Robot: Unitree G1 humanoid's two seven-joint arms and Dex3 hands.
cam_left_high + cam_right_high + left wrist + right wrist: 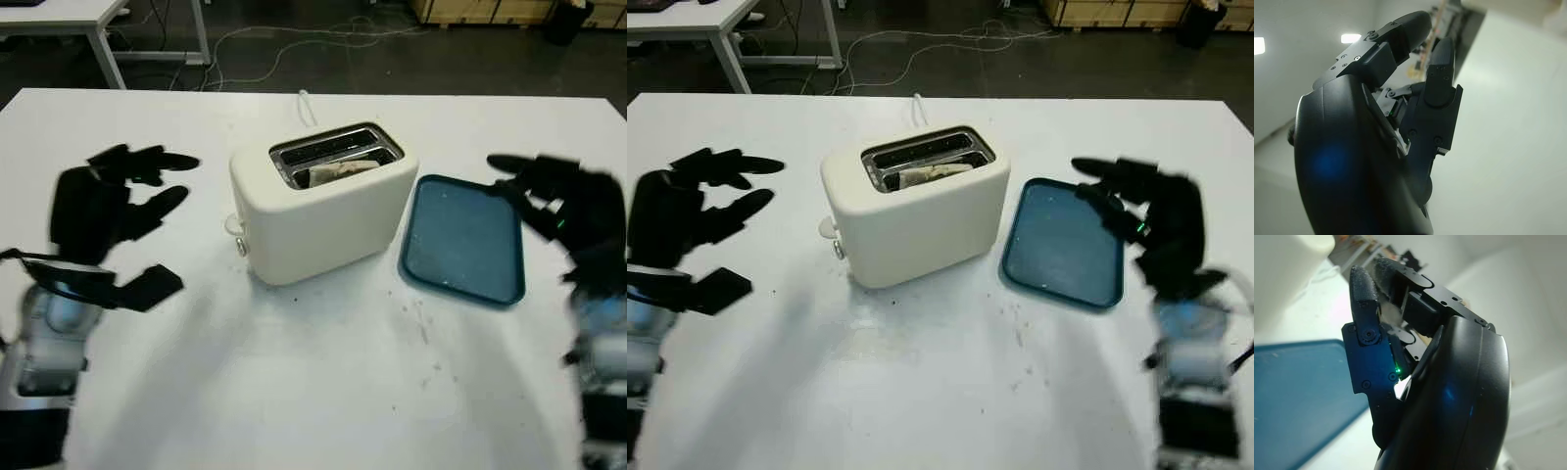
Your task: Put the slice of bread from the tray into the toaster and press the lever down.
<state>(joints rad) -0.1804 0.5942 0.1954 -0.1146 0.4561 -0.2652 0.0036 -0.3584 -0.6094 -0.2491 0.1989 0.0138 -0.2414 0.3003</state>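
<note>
Both head views look forward and down from above the near edge of the white bench (323, 392), a little apart sideways, so each takes in the same cream plastic two-slot toaster (323, 211), the dark teal plastic tray (462, 240) beside it and the dark floor beyond. The left wrist view sits tight against the black left hand (1400, 112), facing along its fingers over pale bench. The right wrist view sits just as close to the black right hand (1415, 382), facing the tray and a corner of the toaster.
</note>
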